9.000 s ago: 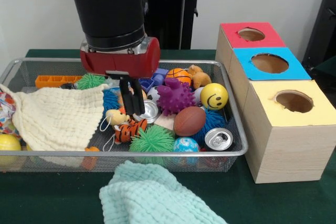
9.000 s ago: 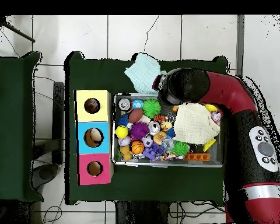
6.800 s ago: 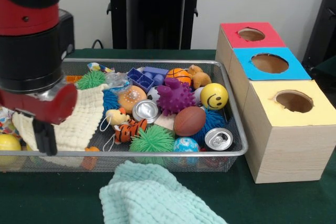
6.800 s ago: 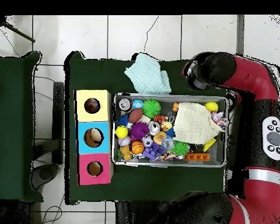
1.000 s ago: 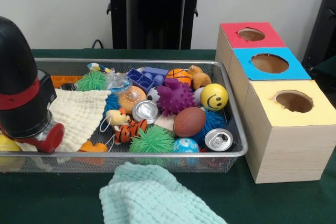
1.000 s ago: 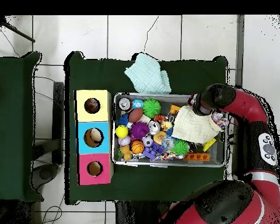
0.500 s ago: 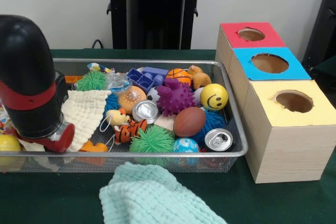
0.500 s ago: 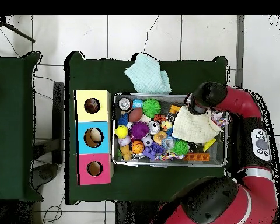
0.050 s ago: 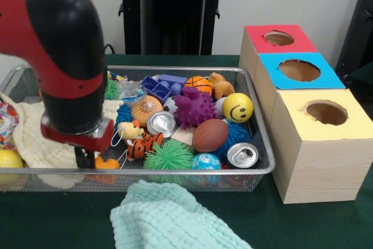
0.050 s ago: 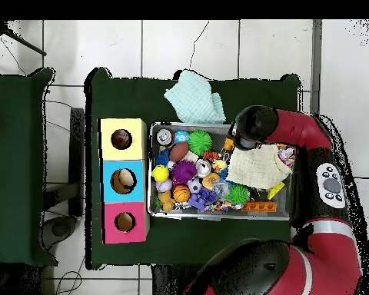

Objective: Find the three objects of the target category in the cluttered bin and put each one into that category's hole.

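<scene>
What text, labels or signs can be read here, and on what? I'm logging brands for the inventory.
No words or numbers are readable.
Yellow ball: a printed smiley face, no text.
Cans: only the tops show, labels hidden.
Boxes: plain coloured tops, no lettering.
Patterned fabric at the bin's edge: print too blurred to read.

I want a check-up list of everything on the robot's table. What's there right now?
Surface: dark green table, tidy outside the bin.
Job's things: wire bin full of toys; three wooden boxes with holes, red, blue, yellow.
Clutter: cream cloth inside the bin, mint cloth on the table in front of it; balls, two cans, spiky toys.
Grippers: gripper low over the bin's front edge by the cream cloth; fingers hard to read.
Cables: thin cables on the floor.
Surroundings: white tiled floor, second green table.
</scene>
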### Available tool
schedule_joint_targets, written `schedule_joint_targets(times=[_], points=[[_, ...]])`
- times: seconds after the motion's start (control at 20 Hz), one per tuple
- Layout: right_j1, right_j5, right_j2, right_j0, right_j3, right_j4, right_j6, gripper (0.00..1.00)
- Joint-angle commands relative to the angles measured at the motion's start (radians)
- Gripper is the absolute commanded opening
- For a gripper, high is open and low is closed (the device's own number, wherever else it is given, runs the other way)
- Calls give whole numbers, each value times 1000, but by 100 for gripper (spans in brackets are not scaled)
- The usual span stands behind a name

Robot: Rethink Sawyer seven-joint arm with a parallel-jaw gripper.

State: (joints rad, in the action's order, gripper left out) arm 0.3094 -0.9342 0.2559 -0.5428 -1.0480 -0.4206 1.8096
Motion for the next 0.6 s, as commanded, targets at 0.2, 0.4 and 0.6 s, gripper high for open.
schedule_joint_targets(times=[0.2,0.4,0.6], points=[[235,41,-55,5,-273,100,151,0],[286,18,-80,1,-318,126,137,0],[235,74,-71,-19,-288,110,84,0]])
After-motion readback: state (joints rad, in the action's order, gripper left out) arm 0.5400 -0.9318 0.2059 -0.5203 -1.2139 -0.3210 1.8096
